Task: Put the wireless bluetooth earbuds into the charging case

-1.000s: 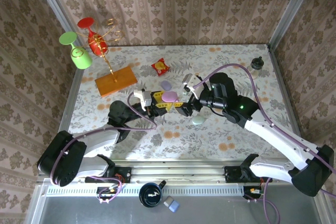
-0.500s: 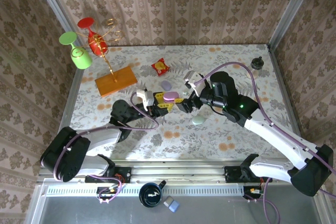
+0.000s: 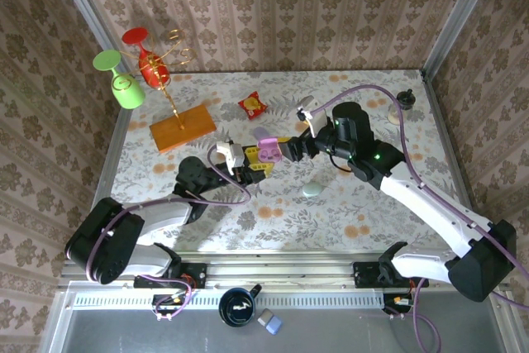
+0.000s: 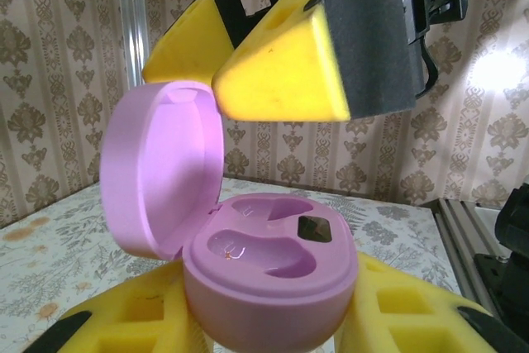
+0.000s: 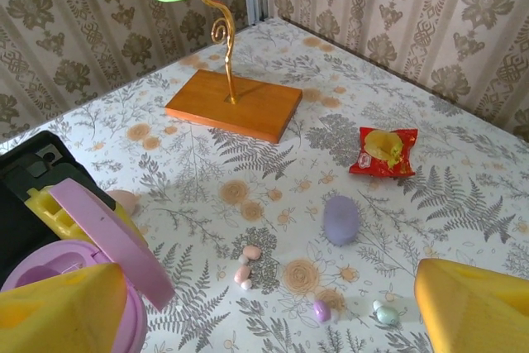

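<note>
The left end effector is closed on the base of the pink case, holding it off the counter near the middle, with a yellow finger pressed against each side. The case stands open: its lid is tipped up at 9 o'clock of the base in the left wrist view, and both wells in the base are bare. The right end effector sits at 3 o'clock of the case in the top view, its fingers spread wide with nothing between them. One yellow finger hangs just above the open case, close to the lid's top edge; whether it touches the lid cannot be told. The earbuds lie loose on the counter, not in the case. In the right wrist view, two pink buds and a tiny whitish one are bunched together at 7 o'clock of the lilac case. A lilac bud lies at 6 o'clock of that case and a pale whitish bud at 5 o'clock. The lilac case is shut and flat on the counter, with the red-and-yellow packet at 1 o'clock of it. The wooden stand with its green and red glasses is at the counter's 10 o'clock side. A mint case lies at 5 o'clock of the pink case, apart from it.
</note>
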Tool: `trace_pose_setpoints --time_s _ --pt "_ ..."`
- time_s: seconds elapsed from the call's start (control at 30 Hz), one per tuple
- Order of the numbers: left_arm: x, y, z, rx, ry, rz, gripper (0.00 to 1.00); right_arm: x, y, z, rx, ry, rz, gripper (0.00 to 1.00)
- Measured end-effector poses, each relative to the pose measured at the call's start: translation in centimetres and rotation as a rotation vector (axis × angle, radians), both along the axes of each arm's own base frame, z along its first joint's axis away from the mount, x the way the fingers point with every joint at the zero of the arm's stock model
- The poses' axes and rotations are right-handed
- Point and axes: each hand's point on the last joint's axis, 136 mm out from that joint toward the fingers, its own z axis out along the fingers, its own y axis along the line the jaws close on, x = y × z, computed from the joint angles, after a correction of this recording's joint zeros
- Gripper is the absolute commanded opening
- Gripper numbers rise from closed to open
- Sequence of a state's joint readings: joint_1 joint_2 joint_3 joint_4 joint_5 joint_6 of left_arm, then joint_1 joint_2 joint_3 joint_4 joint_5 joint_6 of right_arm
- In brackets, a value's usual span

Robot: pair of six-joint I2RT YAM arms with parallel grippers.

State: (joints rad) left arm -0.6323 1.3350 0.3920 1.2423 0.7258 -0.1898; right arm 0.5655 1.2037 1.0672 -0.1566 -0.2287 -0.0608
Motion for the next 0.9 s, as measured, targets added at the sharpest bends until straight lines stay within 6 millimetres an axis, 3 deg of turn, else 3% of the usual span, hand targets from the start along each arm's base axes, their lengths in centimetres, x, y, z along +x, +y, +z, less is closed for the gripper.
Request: trace_pose_setpoints --time_s 0.17,0.3,0.43,0.6,0.77,0.9 --pt "0.6 0.4 -0.2 0.006 -0.014 0.033 0.35 -0.3 -1.0 1.0 0.074 -0.033 0.001 0.93" --pt "1.6 1.0 -0.6 0.012 -0.007 0.07 0.34 -0.5 -3.4 1.6 0.188 -0.04 -0.051 0.93" --pt "2.1 1.3 -0.6 0.011 -0.005 0.089 0.34 0.6 -6.0 0.9 0.264 0.006 -0.148 0.92" --pt "2.5 1.6 -0.6 0.011 -0.004 0.102 0.34 2.6 -7.9 -2.9 0.255 0.154 -0.281 0.89" --pt "3.2 2.2 -0.7 0.01 0.002 0.131 0.33 4.0 -9.0 -8.9 0.097 0.317 -0.39 0.89" --pt "4.6 3.9 -1.7 0.018 0.03 0.204 0.33 4.6 -9.3 -12.0 -0.073 0.367 -0.433 0.89"
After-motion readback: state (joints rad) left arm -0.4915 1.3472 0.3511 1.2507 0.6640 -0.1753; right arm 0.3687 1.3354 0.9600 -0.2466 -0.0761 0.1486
